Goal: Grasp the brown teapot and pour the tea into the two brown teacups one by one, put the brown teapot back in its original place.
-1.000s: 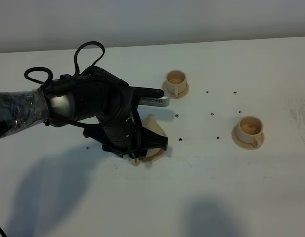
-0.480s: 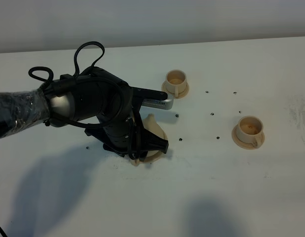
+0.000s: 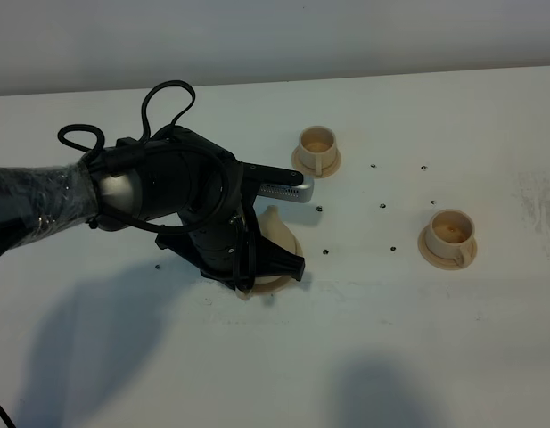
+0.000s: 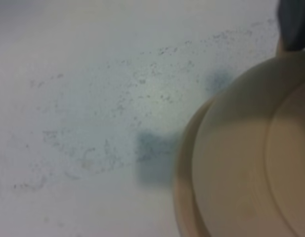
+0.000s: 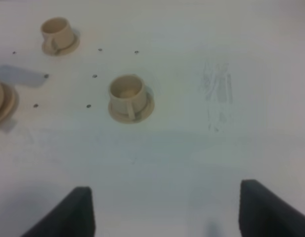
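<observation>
1. Change: over the last second the left arm (image 3: 159, 192) has shifted slightly, and its cable loop now sits a little lower. The brown teapot (image 3: 279, 234) has not moved. Its spout points the same way, and it is on the wide saucer (image 3: 279, 283) at mid-desk (image 3: 390, 339).
2. Meaning: the pot is neither lifted nor tilted. This is probably a small adjustment at the pot, taking hold of it. Whether the far teacup (image 3: 316, 147) and the near teacup (image 3: 449, 234) already hold tea cannot be judged.
3. Exterior view: the arm's bulk covers the left gripper (image 3: 266, 260) and most of the pot.
4. Left wrist view: it shows the pot wall and lid close up and blurred, with one dark finger (image 4: 293, 24) beside the pot. Whether the left gripper is spread or clamped on the pot cannot be told.
5. Right wrist view: the right gripper (image 5: 167, 212) is spread wide, holds nothing and is well apart from both cups. The exterior view does not show it.
</observation>
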Controlling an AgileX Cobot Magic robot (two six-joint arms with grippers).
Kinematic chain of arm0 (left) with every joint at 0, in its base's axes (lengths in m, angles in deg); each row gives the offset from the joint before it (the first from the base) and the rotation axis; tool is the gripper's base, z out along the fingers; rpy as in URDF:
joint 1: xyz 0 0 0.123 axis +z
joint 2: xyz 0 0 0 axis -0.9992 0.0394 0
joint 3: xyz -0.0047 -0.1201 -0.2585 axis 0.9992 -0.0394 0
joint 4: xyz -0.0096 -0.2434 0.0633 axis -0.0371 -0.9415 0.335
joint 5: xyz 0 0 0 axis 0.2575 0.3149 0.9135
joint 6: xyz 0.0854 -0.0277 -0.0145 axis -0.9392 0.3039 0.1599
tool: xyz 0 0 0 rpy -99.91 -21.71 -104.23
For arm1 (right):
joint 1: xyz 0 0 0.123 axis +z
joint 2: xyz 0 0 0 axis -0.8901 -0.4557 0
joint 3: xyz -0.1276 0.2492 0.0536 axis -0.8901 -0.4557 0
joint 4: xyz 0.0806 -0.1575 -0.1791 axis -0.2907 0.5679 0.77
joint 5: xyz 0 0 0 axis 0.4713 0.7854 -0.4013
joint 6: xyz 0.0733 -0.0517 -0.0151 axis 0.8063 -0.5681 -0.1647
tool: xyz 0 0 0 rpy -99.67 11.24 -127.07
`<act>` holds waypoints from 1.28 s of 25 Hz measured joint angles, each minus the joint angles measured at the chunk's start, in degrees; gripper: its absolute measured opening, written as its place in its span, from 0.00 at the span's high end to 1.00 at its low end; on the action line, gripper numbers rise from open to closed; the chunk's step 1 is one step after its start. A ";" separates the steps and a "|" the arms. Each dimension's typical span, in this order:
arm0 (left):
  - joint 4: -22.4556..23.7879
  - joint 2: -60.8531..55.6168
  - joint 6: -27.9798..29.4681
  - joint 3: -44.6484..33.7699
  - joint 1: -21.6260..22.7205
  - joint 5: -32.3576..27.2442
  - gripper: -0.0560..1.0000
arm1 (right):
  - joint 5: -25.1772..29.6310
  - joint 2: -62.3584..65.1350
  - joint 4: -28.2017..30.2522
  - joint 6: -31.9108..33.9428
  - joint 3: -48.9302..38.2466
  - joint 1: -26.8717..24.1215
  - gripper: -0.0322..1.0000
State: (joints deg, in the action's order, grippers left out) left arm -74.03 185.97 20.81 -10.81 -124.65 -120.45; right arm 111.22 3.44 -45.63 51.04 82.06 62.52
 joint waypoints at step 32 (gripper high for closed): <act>4.82 -6.98 -16.62 3.72 3.83 -6.68 0.87 | 0.00 0.00 0.00 0.00 0.00 0.00 0.39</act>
State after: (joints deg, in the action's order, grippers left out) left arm -69.21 178.99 4.19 -7.09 -120.82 -127.13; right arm 111.22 3.44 -45.63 51.04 82.06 62.52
